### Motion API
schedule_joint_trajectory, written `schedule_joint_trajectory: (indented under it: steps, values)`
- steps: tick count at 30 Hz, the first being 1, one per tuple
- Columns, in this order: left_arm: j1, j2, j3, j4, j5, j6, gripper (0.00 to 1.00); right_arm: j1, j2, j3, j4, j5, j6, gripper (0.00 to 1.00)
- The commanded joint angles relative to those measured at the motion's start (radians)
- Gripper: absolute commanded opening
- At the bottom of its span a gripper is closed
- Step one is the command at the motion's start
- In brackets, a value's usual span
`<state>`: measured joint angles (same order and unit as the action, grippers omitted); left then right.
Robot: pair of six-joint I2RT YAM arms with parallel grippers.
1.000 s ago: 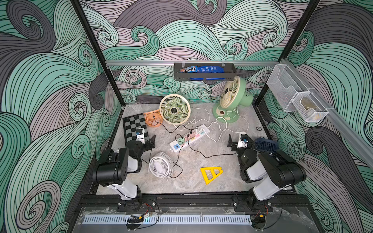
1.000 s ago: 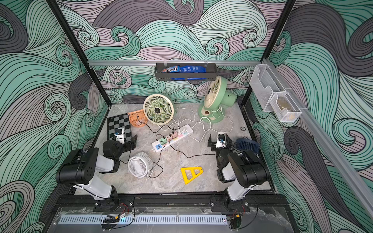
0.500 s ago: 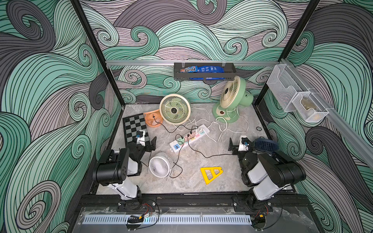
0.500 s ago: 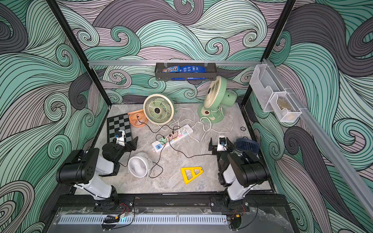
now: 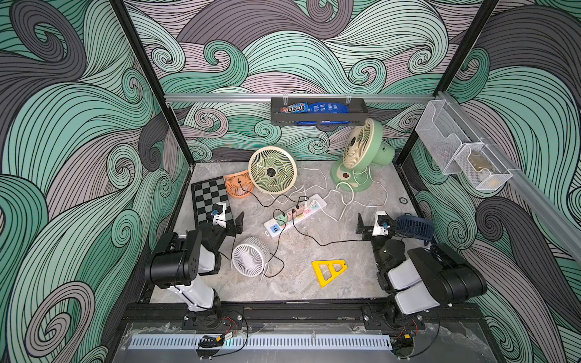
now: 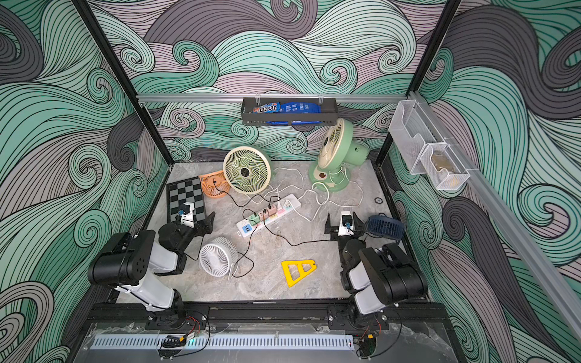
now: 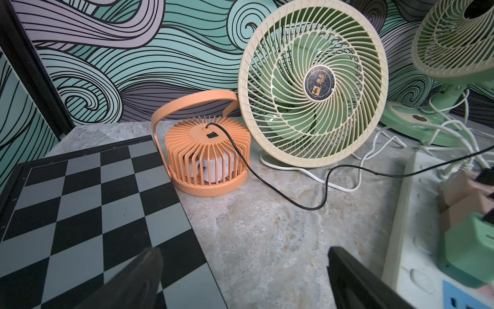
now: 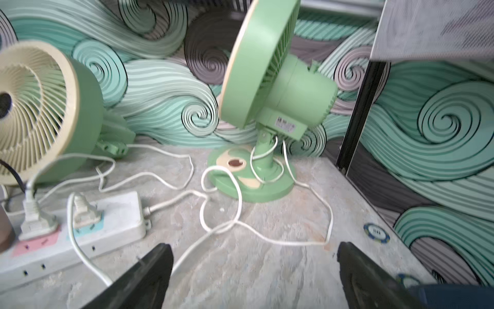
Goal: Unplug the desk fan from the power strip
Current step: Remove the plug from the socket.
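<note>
Both fully spread and empty: left gripper (image 7: 242,255), right gripper (image 8: 254,247).

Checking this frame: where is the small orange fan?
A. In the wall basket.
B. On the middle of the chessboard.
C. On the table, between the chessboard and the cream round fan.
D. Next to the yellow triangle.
C: in the left wrist view the orange fan stands on the table, with the chessboard on one side and the cream round fan on the other.
</note>
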<state>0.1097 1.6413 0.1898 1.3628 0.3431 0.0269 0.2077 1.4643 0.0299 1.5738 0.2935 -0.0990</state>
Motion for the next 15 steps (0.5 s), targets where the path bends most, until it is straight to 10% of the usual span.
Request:
schedule_joint_trajectory:
  steps: [1,15]
  values:
    - [-0.003,-0.002,-0.005,0.03,0.001,0.011,0.99,0.012,-0.121,0.084,-0.206,-0.041,-0.002,0.99]
    - [0.007,-0.207,0.292,-0.733,0.225,0.057,0.99,0.02,-0.273,0.488,-1.068,-0.339,0.248,0.99]
